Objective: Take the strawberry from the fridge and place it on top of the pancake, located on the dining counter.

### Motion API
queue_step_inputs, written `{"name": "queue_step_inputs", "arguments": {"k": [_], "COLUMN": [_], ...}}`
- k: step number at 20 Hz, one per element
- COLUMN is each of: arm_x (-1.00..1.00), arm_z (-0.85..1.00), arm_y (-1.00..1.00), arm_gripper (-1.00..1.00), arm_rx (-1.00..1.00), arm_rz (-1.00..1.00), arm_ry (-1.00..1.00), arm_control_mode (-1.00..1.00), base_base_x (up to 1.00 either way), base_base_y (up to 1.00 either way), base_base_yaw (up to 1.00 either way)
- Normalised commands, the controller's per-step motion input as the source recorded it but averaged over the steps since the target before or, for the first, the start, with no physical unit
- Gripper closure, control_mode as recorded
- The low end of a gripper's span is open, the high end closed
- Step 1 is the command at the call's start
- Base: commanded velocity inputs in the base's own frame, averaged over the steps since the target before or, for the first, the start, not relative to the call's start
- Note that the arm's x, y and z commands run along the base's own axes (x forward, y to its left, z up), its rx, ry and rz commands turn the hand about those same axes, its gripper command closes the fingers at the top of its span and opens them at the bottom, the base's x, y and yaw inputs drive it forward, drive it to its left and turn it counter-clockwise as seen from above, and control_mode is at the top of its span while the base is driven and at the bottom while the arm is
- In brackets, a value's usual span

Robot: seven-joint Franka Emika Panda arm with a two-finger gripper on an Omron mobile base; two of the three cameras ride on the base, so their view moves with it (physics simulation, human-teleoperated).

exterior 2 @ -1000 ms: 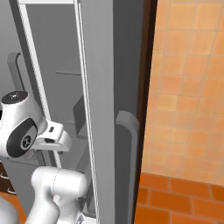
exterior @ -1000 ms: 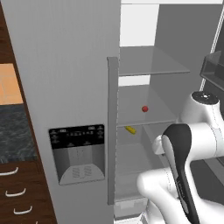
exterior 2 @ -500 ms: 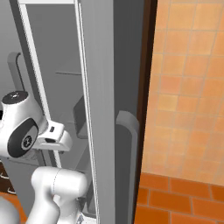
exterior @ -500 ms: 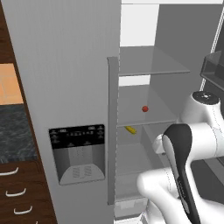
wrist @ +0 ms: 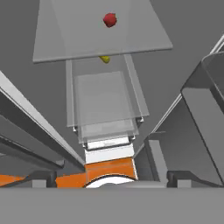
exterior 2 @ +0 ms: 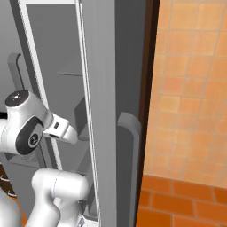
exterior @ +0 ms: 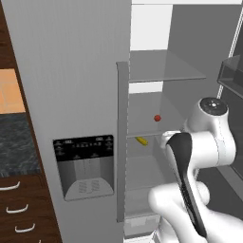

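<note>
The strawberry [exterior: 157, 117] is a tiny dark-red fruit resting on a clear glass shelf [exterior: 163, 128] inside the open light-grey fridge [exterior: 80, 71]. In the hand view the strawberry [wrist: 110, 19] lies far ahead at the top, on the same glass shelf [wrist: 100, 39]. My gripper [wrist: 111, 178] is open, its two dark fingertips [wrist: 43, 177] standing wide apart with nothing between them, well short of the fruit. The arm's wrist [exterior: 211, 111] hangs in front of the fridge opening, level with the strawberry's shelf. The pancake and the dining counter are out of view.
A small elongated yellow item [exterior: 141, 140] lies one shelf below the strawberry. The fridge's shut left door carries a black dispenser panel [exterior: 85, 161] and a tall handle [exterior: 122, 142]. The open right door [exterior 2: 99, 111] stands close to my hand. Door bins [exterior: 232, 71] project at the right.
</note>
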Motion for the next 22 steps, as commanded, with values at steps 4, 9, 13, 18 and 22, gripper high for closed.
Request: {"name": "queue_step_inputs", "arguments": {"k": [4, 9, 13, 18, 22], "arm_x": [0.76, 0.90, 0.99, 0.81, 0.54], "arm_z": [0.00, -0.03, -0.02, 0.00, 0.00], "arm_y": [-0.12, -0.07, 0.00, -0.13, -0.20], "arm_gripper": [-1.00, -1.00, -1.00, -1.00, -1.00], "arm_rx": [0.01, 0.00, -0.02, 0.00, 0.00], "arm_rz": [0.02, 0.03, 0.00, 0.00, 0.00], "arm_ry": [-0.21, -0.05, 0.00, 0.01, 0.06], "arm_control_mode": [-1.00, -1.00, -1.00, -1.00, -1.00], "base_base_x": [0.00, 0.00, 0.00, 0.00, 0.00], "base_base_y": [0.00, 0.00, 0.00, 0.00, 0.00], "base_base_yaw": [0.00, 0.00, 0.00, 0.00, 0.00]}}
